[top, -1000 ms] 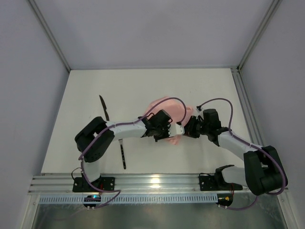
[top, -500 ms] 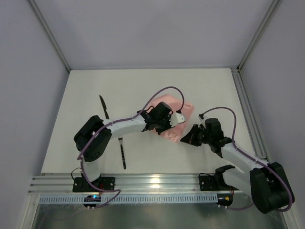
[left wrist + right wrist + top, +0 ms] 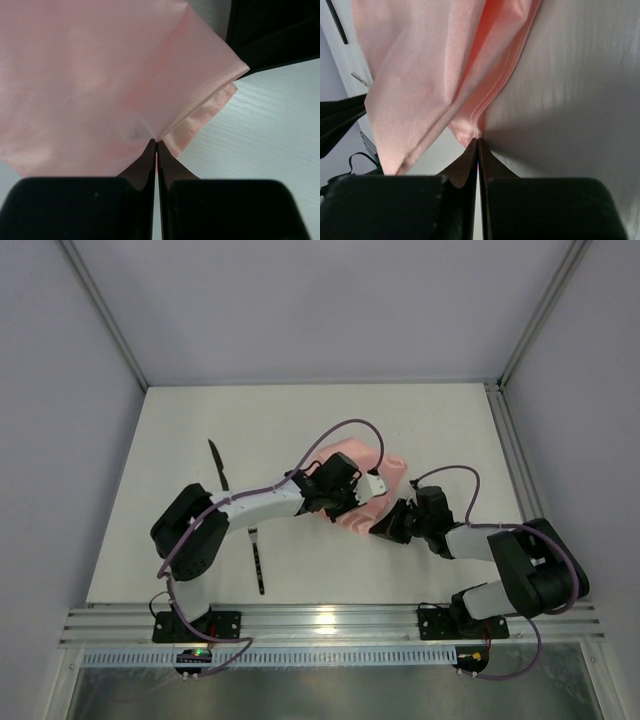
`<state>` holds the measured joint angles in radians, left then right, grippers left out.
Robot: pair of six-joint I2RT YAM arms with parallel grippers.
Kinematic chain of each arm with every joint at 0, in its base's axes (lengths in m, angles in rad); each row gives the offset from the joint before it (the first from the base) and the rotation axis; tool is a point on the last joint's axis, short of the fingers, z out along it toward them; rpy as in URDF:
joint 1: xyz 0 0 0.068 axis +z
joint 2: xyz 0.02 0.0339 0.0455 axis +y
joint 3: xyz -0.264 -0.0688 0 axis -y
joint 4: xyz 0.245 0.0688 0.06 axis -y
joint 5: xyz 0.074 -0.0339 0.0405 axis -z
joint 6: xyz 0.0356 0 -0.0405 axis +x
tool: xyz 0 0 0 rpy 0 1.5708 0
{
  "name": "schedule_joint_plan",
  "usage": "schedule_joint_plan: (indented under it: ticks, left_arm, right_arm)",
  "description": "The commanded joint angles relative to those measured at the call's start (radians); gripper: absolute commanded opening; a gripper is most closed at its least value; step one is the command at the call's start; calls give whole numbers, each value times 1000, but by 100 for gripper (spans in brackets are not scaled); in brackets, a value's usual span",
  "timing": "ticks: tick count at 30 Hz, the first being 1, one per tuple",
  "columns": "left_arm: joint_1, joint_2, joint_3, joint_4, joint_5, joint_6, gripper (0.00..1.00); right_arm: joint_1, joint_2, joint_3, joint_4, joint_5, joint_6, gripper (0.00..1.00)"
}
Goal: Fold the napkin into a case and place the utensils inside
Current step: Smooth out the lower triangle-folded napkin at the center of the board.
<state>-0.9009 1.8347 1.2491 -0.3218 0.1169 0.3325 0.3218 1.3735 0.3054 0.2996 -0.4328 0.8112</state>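
The pale-pink napkin lies bunched in glossy, layered folds

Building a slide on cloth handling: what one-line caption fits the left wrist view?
Shut left gripper pinching a fold of the pale-pink napkin, white table alongside.

- The left arm stretched from lower left to mid-frame, the left gripper pinched tight.
- The right arm lay low at lower right, the right gripper likewise clamped.
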Motion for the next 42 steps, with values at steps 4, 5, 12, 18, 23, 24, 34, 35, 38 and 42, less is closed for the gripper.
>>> schedule_joint_plan:
  ticks: [4, 5, 12, 18, 23, 24, 34, 35, 38, 42]
  left_arm:
    - [7, -75, -19, 9, 36, 2, 0]
    - [7, -78, -23, 9, 33, 11, 0]
    - [11, -94, -42, 36, 6, 8, 0]
    - [19, -86, -11, 36, 10, -15, 0]
    - [20, -81, -4, 32, 9, -23, 0]
    - [20, -81, -2, 32, 9, -24, 0]
    - [23, -104, -25, 15, 82, -6, 0]
    - [23, -110, -34, 15, 92, 13, 0]
    - [23, -123, -69, -10, 118, 66, 0]
    - [23, -147, -117, -42, 161, 129, 0]
  right_arm:
    - [5, 131, 8, 252, 42, 91, 4]
    - [5, 137, 5, 262, 29, 97, 4]
    - [5, -23, -9, 106, 63, 48, 4]
    - [6, -171, -17, 55, 51, 63, 4]
    - [14, -91, -11, 116, 20, 83, 4]
    - [14, -84, -6, 122, 14, 86, 4]
    - [16, 94, 38, 193, 63, 83, 4]
    - [16, 113, 40, 213, 89, 94, 4]
    - [10, 183, 32, 254, 123, 111, 4]
    - [6, 233, -32, 369, 134, 201, 4]
